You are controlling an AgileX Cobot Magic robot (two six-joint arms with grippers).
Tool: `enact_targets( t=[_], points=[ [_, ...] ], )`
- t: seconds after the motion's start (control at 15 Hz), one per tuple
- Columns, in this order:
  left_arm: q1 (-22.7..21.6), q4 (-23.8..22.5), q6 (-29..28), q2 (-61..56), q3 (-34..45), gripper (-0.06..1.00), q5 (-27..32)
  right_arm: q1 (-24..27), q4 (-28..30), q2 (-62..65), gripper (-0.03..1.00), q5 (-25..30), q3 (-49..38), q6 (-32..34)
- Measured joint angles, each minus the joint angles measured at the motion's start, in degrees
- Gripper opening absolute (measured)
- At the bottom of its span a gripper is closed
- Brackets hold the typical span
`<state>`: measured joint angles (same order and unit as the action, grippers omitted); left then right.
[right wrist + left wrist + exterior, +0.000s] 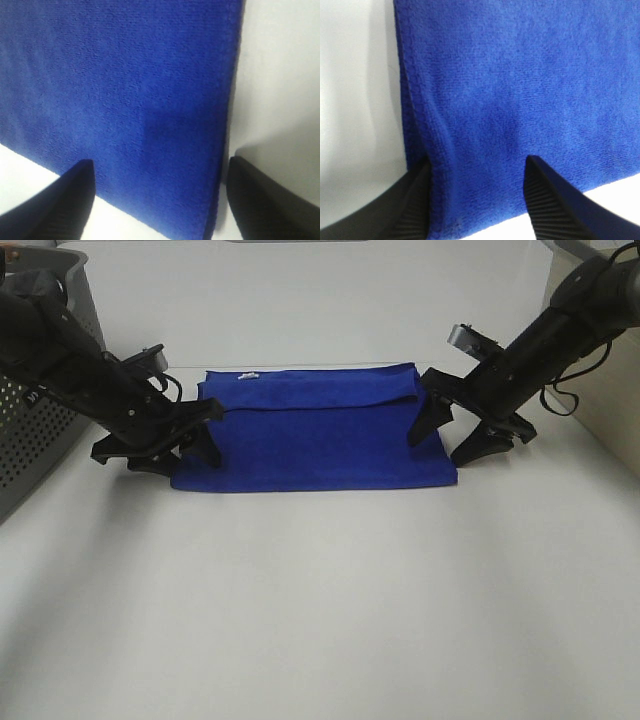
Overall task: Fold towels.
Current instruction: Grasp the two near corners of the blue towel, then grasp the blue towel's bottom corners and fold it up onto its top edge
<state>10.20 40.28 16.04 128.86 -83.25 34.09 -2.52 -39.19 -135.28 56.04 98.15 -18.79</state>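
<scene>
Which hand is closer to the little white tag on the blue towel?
Left. The left hand is at the end of the towel nearer the tag; the right hand is at the opposite end.

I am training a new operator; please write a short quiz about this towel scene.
1. True or false: the white tag is on the near edge of the blue towel.
2. The fingers of the left gripper and right gripper are: A shut tight; B open at the towel's ends; C lifting the towel.
3. What stands at the left of the table?
Key: 1 false, far edge; 2 B; 3 a grey basket.
</scene>
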Motion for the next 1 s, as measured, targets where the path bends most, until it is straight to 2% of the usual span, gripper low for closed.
enact_targets(
  t=[0.13, 0.27, 0.33, 0.4, 0.47, 0.53, 0.6, 0.8, 1.0],
  points=[
    [0.40, 0.80, 0.00, 0.23, 0.00, 0.47, -0.63, -0.29, 0.23, -0.11, 0.63, 0.06, -0.06, -0.29],
    [1.20, 0.97, 0.00, 0.63, 0.00, 0.31, -1.49, -1.78, 0.52, -0.34, 0.51, -0.40, -0.17, -0.46],
    [1.32, 0.97, 0.00, 0.69, 0.06, 0.19, -1.49, -2.18, 0.46, -0.46, 0.44, -0.92, -0.17, -0.23],
    [1.38, 0.97, 0.00, 0.69, 0.11, 0.08, -1.49, -2.29, 0.46, -0.57, 0.33, -1.03, -0.17, 0.40],
    [1.49, 0.97, 0.00, 0.69, 0.17, 0.02, -1.38, -2.23, 0.57, -0.57, 0.18, -1.09, -0.17, 1.32],
    [1.49, 0.92, 0.00, 0.69, 0.17, 0.02, -1.15, -2.01, 1.38, -0.57, 0.05, -1.03, -0.17, 1.95],
    [1.49, -0.06, 0.00, 0.69, 0.17, 0.02, 1.15, -1.95, 2.52, -0.57, 0.00, 0.00, -0.17, 2.98],
    [1.78, -1.38, 0.00, -1.38, 2.86, 0.02, 3.44, -1.95, 3.72, 2.69, 0.00, 1.09, -2.81, 3.95],
    [2.01, -1.38, -0.06, -8.54, 12.72, 0.02, 1.66, -1.95, 3.61, 9.22, 0.00, 0.40, -12.95, 3.50]
  ],
)
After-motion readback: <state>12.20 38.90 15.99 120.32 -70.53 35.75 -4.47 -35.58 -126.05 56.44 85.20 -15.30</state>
